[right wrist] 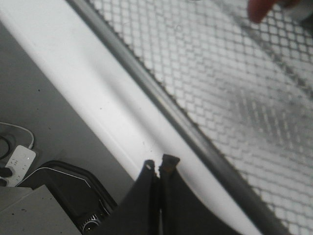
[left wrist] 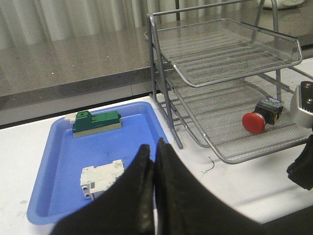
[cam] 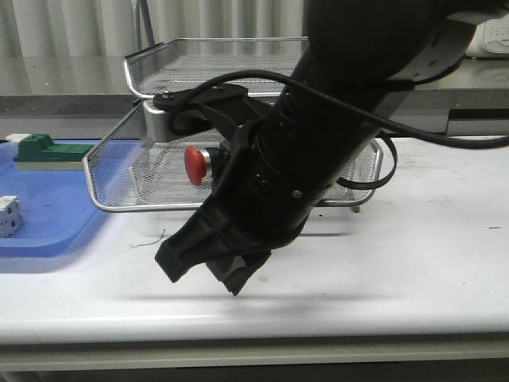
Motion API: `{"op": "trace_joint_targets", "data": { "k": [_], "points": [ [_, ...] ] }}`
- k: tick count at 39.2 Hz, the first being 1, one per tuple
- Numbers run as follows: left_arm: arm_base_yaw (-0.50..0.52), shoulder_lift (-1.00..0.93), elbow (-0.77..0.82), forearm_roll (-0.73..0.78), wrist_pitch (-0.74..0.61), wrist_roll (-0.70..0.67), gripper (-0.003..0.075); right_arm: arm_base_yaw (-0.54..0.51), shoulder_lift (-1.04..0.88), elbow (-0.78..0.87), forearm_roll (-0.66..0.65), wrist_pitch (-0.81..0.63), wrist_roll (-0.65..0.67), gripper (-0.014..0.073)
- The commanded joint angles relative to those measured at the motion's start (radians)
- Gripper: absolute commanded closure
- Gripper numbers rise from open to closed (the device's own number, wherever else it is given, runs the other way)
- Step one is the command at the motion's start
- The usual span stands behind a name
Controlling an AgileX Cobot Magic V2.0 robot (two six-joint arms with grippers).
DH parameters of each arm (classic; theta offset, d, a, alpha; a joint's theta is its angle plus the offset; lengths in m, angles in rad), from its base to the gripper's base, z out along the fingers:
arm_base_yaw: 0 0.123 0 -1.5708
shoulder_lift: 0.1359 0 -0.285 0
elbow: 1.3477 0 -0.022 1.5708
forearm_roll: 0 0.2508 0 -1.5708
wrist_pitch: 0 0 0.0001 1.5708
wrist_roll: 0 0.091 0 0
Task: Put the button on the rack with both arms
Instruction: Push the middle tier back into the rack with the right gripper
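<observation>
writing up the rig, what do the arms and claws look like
Both are matte black. The right arm is a thick round tube with small screws and a thin black cable looping over it. Each claw, left claw and right claw, has two flat tapered black fingers.

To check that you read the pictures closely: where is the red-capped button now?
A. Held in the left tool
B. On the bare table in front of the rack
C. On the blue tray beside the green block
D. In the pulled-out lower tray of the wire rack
D: the button lies on the mesh of the rack's pulled-out lower tray, held by neither tool.
</observation>
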Motion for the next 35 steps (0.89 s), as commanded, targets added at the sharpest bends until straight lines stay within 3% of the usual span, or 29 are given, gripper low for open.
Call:
{"op": "trace_joint_targets", "data": {
  "k": [1, 35],
  "points": [
    [0.003, 0.013, -0.025, -0.013, -0.082, -0.011, 0.0739, -0.020, -0.043, -0.040, -0.008, -0.066, -0.002, 0.0655],
    [0.003, 0.013, -0.025, -0.013, -0.082, -0.011, 0.0739, -0.174, 0.105, -0.313, -0.018, -0.048, -0.004, 0.0655]
  ]
}}
